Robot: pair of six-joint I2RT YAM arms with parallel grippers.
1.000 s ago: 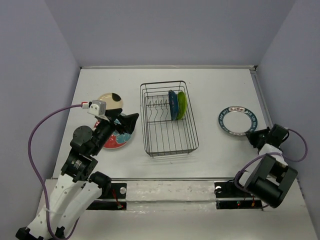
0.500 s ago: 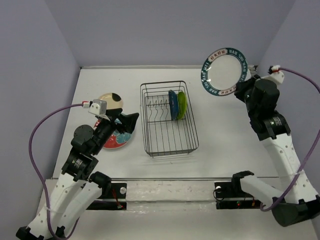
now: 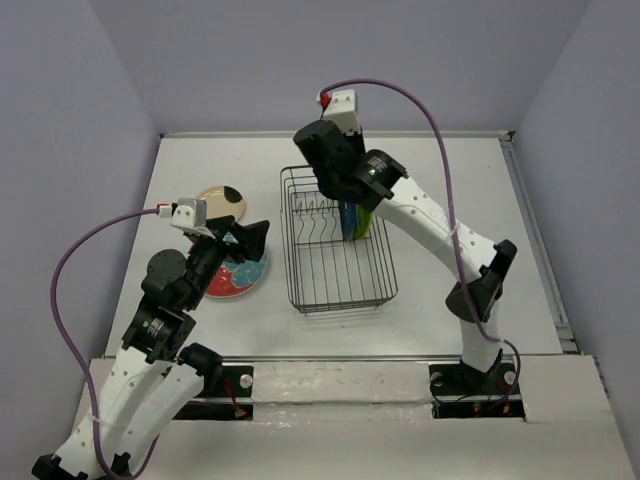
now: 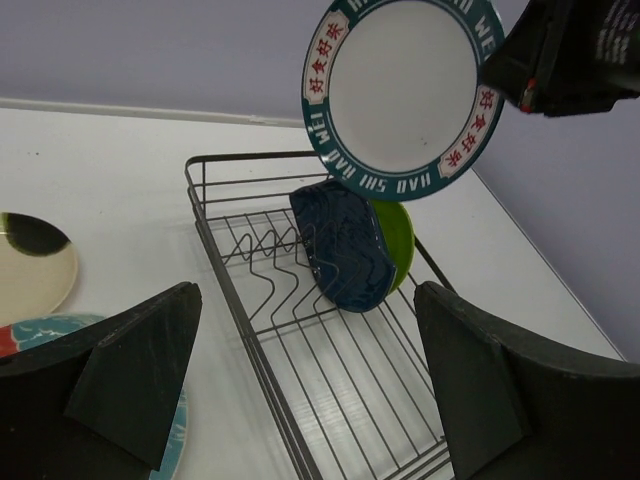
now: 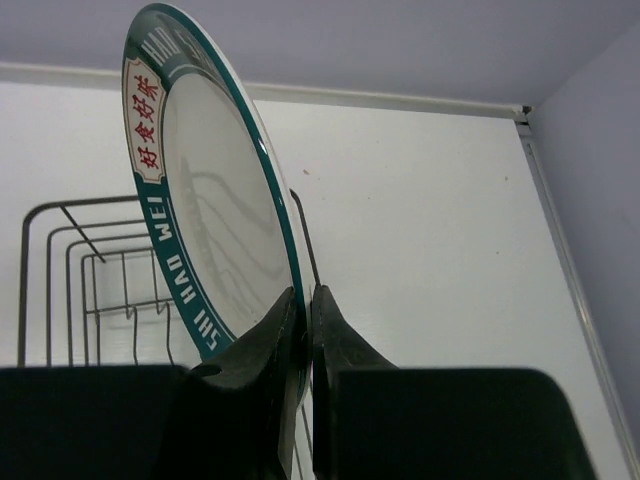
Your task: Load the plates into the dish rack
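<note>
Right pincer (image 5: pixel 300 330) clamped on white plate (image 4: pixel 405 95) rim, held upright above blue plate (image 4: pixel 340 245); dish rack's (image 4: pixel 245 157) free prongs (image 4: pixel 265 245) lie just left of blue plate, likely next slot.

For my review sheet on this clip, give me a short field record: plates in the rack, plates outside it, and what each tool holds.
in rack: blue plate and green plate, upright, side by side in the dish rack
in the air: teal-rimmed white plate, held on edge above the rack
on table: cream plate and red plate, left of the rack
right tool: shut on the white plate's rim
left tool: open, empty, by the red plate
</note>
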